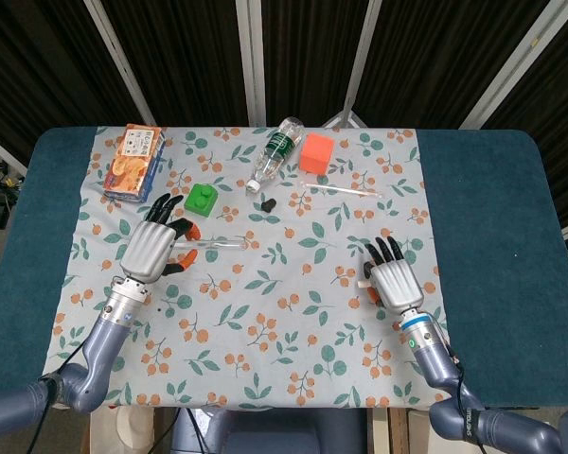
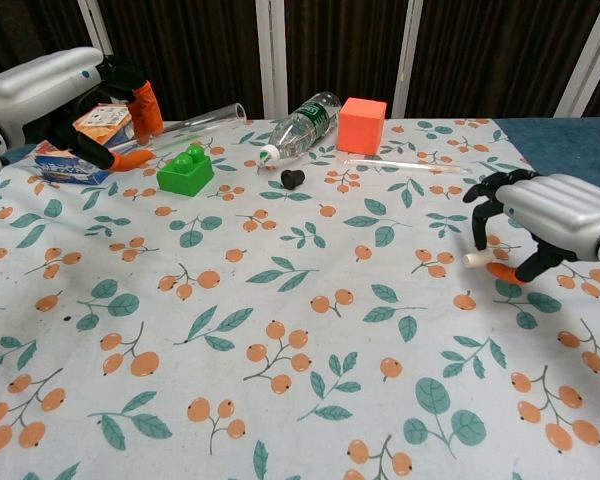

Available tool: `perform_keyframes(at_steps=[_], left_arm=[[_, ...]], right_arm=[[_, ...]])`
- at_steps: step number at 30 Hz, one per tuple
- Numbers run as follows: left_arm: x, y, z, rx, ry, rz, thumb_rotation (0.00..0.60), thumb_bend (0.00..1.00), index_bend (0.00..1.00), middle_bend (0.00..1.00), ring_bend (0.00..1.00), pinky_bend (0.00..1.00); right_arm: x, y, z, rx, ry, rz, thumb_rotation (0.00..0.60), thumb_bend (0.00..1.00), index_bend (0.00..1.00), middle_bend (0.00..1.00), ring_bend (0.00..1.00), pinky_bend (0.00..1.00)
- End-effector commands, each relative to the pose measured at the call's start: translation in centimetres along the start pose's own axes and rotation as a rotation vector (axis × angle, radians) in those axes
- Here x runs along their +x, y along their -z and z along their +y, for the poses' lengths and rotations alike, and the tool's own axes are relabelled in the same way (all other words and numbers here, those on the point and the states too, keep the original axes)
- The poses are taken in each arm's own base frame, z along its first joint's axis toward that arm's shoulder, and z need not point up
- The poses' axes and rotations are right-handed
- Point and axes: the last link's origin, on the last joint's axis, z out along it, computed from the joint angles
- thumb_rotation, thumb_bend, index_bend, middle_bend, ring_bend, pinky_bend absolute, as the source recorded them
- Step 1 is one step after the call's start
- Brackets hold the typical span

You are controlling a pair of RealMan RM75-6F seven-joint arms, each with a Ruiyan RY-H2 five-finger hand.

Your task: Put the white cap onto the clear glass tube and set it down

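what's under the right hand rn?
The right hand arches over the white cap, which shows in the chest view pinched between a finger and the orange-tipped thumb, just above the floral cloth. From the head view much of it sticks out left of the palm.

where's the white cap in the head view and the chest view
Head view: the white cap is right of centre, a small white bit at the left edge of the right hand.
Chest view: the white cap is at the right, pinched under the right hand, just above the cloth.
Shared landmark: the orange cube at the far side of the table.
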Motion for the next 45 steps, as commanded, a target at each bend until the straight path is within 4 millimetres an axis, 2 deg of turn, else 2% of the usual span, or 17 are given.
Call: perform_keyframes(at_steps=[1, 16, 22, 33, 45], left_arm=[[-0.3, -0.4, 0.3, 0.008, 0.016, -0.003, 0.600, 0.68, 0.56, 0.55, 0.09, 0.00], [-3.9, -4.0, 4.6, 0.095, 0.256, -0.039, 0.600, 0.68, 0.56, 0.55, 0.09, 0.00], [-4.9, -5.0, 6.5, 0.088, 0.274, -0.060, 0.600, 0.68, 0.56, 0.55, 0.09, 0.00], [-5.3, -6.0, 8.4, 0.080, 0.285, -0.070, 0.600, 0.68, 0.56, 0.55, 0.09, 0.00], [-5.7, -5.7, 8.6, 0.130, 0.333, -0.061, 0.600, 0.68, 0.56, 0.55, 0.09, 0.00]], right_arm=[[1.4, -0.4, 0.2, 0.001, -0.013, 0.054, 0.600, 0.45, 0.60, 0.17, 0.00, 0.00], [9.4, -2.0, 1.1, 0.028, 0.054, 0.357, 0.600, 0.46, 0.59, 0.17, 0.00, 0.00], [11.5, -2.6, 0.7, 0.074, 0.149, 0.459, 0.600, 0.46, 0.59, 0.17, 0.00, 0.00], [12.3, -3.2, -1.3, 0.201, 0.303, 0.550, 0.600, 0.45, 0.60, 0.17, 0.00, 0.00], [10.0, -2.9, -2.8, 0.211, 0.369, 0.576, 0.600, 0.46, 0.59, 0.17, 0.00, 0.00]])
